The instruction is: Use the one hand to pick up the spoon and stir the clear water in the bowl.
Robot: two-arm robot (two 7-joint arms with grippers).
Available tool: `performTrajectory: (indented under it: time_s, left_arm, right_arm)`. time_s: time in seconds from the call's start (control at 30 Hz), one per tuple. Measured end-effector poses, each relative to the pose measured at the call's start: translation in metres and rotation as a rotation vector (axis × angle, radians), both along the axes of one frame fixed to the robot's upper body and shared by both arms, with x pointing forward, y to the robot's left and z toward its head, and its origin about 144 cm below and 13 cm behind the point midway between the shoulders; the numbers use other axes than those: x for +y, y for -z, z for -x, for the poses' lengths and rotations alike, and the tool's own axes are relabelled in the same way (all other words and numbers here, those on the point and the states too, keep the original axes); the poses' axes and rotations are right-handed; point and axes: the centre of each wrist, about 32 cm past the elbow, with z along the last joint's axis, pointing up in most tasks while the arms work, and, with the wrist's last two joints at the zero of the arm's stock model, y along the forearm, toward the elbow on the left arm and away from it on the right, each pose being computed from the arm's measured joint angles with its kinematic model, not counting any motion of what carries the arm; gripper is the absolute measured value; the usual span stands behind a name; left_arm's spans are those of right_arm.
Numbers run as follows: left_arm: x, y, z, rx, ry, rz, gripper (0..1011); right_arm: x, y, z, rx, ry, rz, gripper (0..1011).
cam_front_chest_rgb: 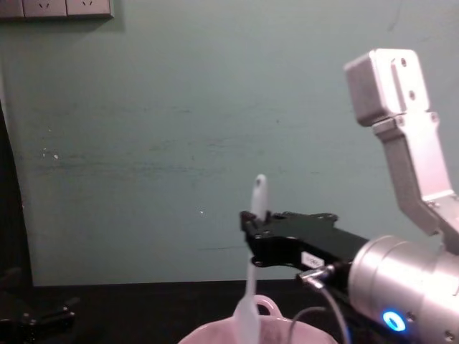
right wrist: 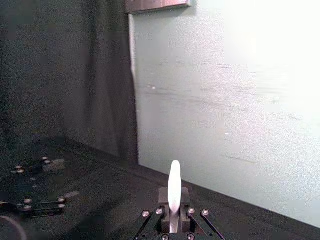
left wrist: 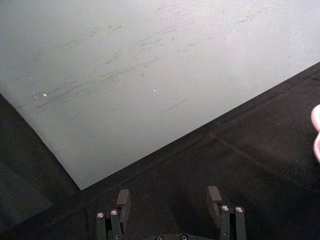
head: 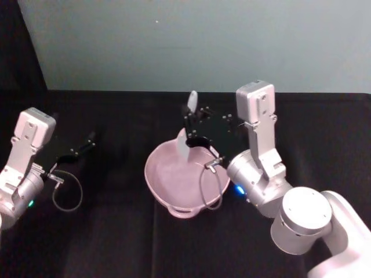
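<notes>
Right claw (cam_front_chest_rgb: 252, 228): clamped on spoon (cam_front_chest_rgb: 250, 304) mid-handle; long axis near upright, lower end reaching straight down into bowl (head: 149, 174) beneath the claw. Left claw (left wrist: 169, 202): spread apart, holding nothing, well left over worktop (head: 116, 243)

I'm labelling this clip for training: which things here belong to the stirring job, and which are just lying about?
In the job:
- right gripper, shut on the spoon
- spoon, held upright
- pink bowl, under the spoon

Just around:
- left gripper, open, parked at the left
- wall sockets
- black tablecloth
</notes>
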Motion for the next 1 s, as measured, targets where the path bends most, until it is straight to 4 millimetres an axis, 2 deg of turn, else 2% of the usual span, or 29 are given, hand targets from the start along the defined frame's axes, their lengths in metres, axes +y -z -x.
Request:
performTrajectory:
  time_s: [0.37,0.57,0.77,1.0]
  left_arm:
    - [0.0,0.0,0.0,0.0,0.0,0.0,1011]
    - [0.0,0.0,0.0,0.0,0.0,0.0,1011]
    - [0.0,0.0,0.0,0.0,0.0,0.0,1011]
    - [0.0,0.0,0.0,0.0,0.0,0.0,1011]
  right_arm:
    - [-0.029,-0.008,0.014,0.011,0.025,0.076,112]
    - [-0.04,-0.015,0.037,0.06,-0.047,0.066,112]
    - [-0.033,-0.016,0.057,0.114,-0.163,0.009,112]
    - [-0.015,-0.01,0.061,0.119,-0.218,-0.045,112]
